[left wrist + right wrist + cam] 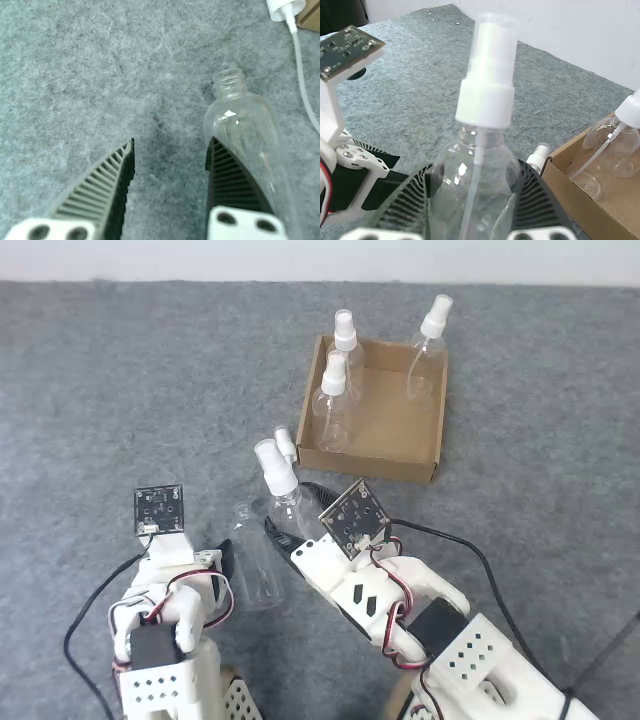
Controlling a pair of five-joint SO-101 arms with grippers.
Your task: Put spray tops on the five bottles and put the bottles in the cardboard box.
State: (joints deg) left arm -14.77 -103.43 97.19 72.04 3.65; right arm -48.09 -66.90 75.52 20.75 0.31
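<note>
Where the cardboard box (372, 466) sits, three capped bottles (334, 408) stand inside.

Box at the back, two bottles out front.

Three bottles (333, 405) stand in the box (370, 462) — two by its left wall, one in the far right corner. A loose top (285, 443) lies on the table (120, 390) just before the box's near left corner. Nearer the arms, a capped bottle (283, 498) stands in the right gripper (473, 169) — left of it, an open bottle (260, 565) lies just beside the left gripper (170, 150).
</note>
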